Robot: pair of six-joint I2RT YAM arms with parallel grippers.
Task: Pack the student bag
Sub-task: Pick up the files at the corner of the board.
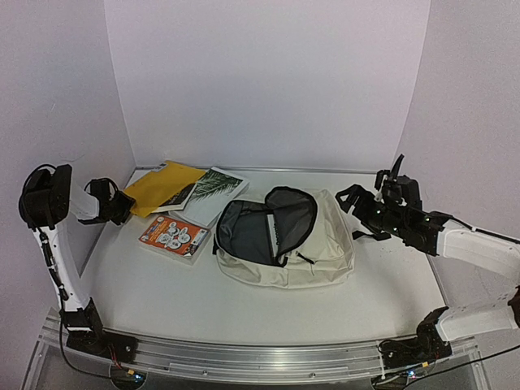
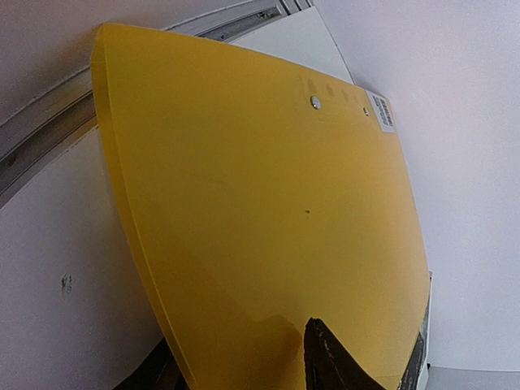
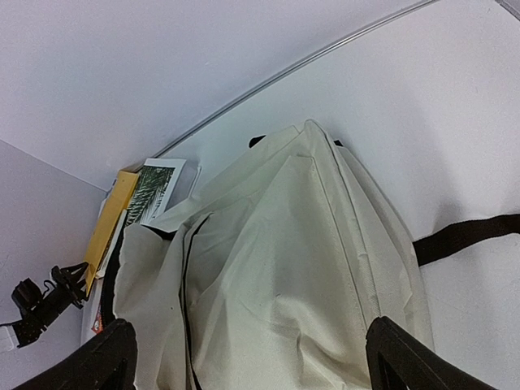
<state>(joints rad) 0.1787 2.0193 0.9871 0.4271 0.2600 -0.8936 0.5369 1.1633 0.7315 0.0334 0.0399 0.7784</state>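
Grip comes first: at the table's far left corner my left arm (image 1: 104, 203) has its jaws astride the left edge of the yellow folder (image 1: 166, 185), one fingertip (image 2: 325, 357) lying on the cover. Whether they actually pinch it I cannot tell from the wrist view. I'd want a firm bite well onto the cover before lifting, since it will probably flex. A palm-leaf book (image 1: 215, 191) lies just beside the folder and an orange booklet (image 1: 173, 236) just in front, both along the path to the student bag (image 1: 284, 236), which sits mid-table with its mouth unzipped. My right arm (image 1: 394, 207) hovers at the bag's right side, jaws wide, holding nothing.
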